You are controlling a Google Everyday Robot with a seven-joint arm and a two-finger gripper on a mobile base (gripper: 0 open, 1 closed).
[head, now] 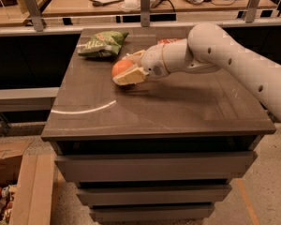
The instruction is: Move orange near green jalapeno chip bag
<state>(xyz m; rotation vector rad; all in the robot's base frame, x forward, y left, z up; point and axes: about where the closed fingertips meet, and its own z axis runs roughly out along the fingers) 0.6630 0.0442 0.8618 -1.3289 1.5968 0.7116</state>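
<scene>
The orange (pixel 120 68) sits on the dark tabletop (pixel 178 107), left of centre. My gripper (pixel 127 68) reaches in from the right with one cream finger (pixel 129 77) in front of the orange and the other behind it; the fingers are still closing on the fruit. The green jalapeno chip bag (pixel 102 43) lies at the back left of the table, a short way behind and to the left of the orange. They do not touch.
A red snack bag (pixel 166 41) shows only as an edge behind my arm at the back of the table. A railing (pixel 143 6) and a desk with papers stand behind. A cardboard box (pixel 18 191) is on the floor at the left.
</scene>
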